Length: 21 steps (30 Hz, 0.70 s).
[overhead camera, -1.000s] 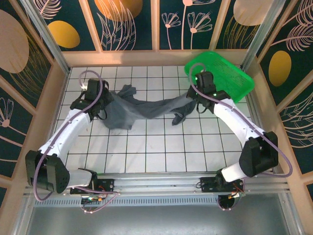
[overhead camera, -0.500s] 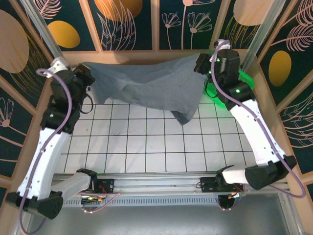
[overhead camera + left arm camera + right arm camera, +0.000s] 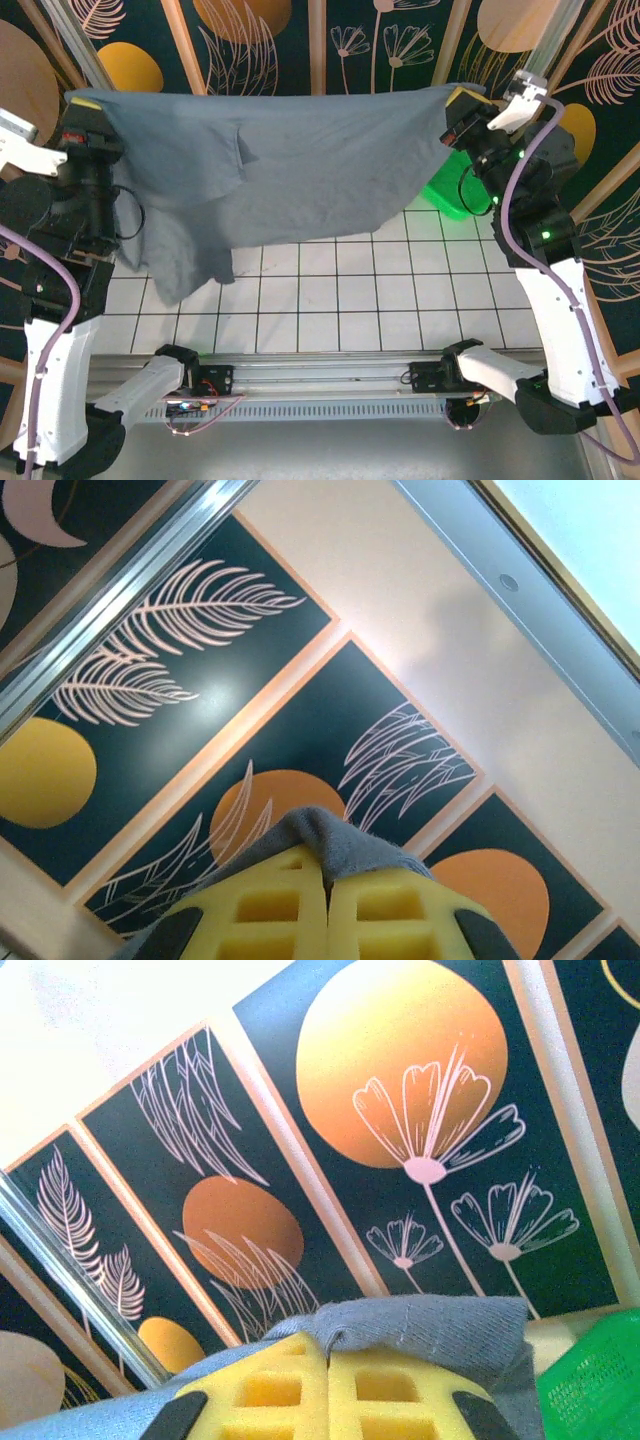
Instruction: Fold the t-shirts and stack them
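From above, the left gripper is raised high at the left side, clamped on one upper corner of the t-shirt. Its wrist camera gives the close look the overhead view lacks: the two yellow pads are pressed together with a fold of grey cloth pinched at their tips, painted wall panels behind. The shirt hangs spread in the air between the two arms, its top edge pulled nearly straight across the back of the cell. Its left part sags lowest, down in front of the left arm and over the white tiled table. A sleeve or fold makes a darker crease left of centre, and which it is cannot be told. The right gripper grips the other upper corner. In its own camera the pads are closed on a hemmed edge of the cloth. A green basket sits behind the shirt's lower right edge, mostly covered by cloth and arm, so its contents cannot be made out. The right wrist view catches just a mesh corner.
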Each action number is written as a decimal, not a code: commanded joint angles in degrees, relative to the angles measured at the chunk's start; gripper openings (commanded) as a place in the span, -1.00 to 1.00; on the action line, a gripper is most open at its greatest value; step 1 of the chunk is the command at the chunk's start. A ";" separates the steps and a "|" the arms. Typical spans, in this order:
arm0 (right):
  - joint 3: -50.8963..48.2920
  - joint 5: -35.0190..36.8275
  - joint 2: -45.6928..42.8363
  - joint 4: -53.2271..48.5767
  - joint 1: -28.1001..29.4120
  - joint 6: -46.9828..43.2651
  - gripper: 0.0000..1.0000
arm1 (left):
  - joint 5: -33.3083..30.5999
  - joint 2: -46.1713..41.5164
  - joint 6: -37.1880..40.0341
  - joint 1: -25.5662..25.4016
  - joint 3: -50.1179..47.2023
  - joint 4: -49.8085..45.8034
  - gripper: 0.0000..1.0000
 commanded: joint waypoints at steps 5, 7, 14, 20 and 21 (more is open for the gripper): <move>9.30 -7.07 19.86 6.43 -3.37 2.87 -1.00 | -10.92 19.60 2.52 2.75 7.00 -8.17 -1.00; 15.60 -11.63 30.59 4.48 -3.92 4.17 -1.00 | -5.61 26.66 -0.11 8.25 7.07 -9.46 -1.00; 41.89 -16.86 60.63 -14.24 -3.61 2.39 0.16 | 23.26 51.89 -3.21 18.77 19.72 -17.70 0.97; 16.19 -12.47 47.48 -8.10 1.09 3.15 0.20 | 26.32 40.47 -2.10 18.49 -1.94 -15.44 0.95; 9.83 -11.89 44.20 -6.64 2.27 4.45 0.21 | 27.12 37.46 -2.78 18.50 -7.30 -14.60 0.91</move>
